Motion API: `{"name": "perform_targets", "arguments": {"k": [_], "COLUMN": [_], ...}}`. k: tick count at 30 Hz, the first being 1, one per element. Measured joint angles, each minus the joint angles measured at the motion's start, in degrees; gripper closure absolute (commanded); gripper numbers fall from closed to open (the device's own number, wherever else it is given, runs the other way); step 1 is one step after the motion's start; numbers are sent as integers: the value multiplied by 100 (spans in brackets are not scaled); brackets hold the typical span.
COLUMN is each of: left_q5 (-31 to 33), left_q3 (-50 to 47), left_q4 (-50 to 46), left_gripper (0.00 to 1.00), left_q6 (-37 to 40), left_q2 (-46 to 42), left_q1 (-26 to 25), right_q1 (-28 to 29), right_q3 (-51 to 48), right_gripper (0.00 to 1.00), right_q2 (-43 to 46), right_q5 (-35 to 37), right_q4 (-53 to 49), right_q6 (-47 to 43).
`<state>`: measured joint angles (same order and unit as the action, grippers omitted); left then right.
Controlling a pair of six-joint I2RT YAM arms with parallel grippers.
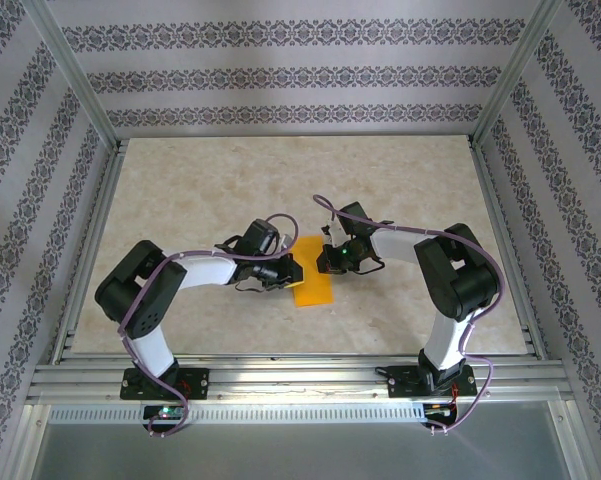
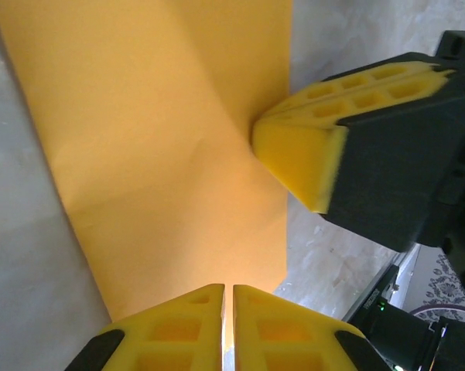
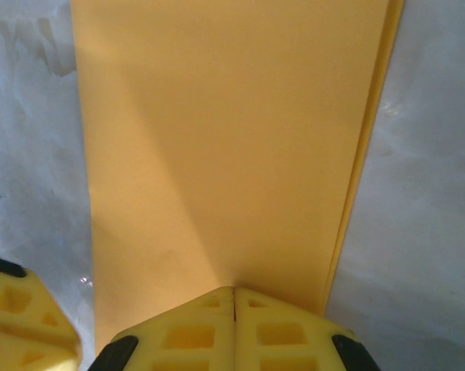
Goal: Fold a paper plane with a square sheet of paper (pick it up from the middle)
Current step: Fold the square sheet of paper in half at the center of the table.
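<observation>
Nearest the arm bases, the left pincer has its pads drawn together to a thin slit at the left long side of the square sheet of paper. Orange shows through the slit, but I cannot tell whether it truly pinches the sheet or only presses on it. Just across from it, the right pincer is fully closed, its tips set on the paper's other long side like a blunt pressing tool. The sheet lies flat on the desk between the two, already folded into a narrow rectangle (the right wrist view shows a doubled edge along one side). Faint creases cross it in the left wrist view. The risk, as I judge it, is skidding: the paper is thin and the desk looks smooth. If one pincer drags while the other eases off, the layers could slide out of register and the next crease land crooked; a hard sideways push could buckle or tear it. Farther back the pale desk runs toward the patterned walls, so a slipping sheet has room to travel out of easy reach.
</observation>
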<state>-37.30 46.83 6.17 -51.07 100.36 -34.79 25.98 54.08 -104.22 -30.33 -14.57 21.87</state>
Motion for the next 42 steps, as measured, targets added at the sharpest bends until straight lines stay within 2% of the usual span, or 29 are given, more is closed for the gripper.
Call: {"name": "perform_targets", "arguments": {"k": [9,19,28,42], "left_q5": [0,22,-24,-37], "left_q3": [-455,-520,-448,-758], "left_q4": [426,243,278,229], "left_gripper": [90,90,90,88], "left_q6": [-46,-42,-46,-42], "left_q2": [87,-415,-208,-339], "left_q1": [0,-160,-494,-529], "right_q1": [0,0,0,0], "right_q3": [0,0,-4,-9], "right_gripper": [100,100,100,98], "right_q2": [0,0,4,61], "right_q5": [0,0,2,0], "right_q4": [0,0,2,-85], "right_q6": [0,0,0,-2]}}
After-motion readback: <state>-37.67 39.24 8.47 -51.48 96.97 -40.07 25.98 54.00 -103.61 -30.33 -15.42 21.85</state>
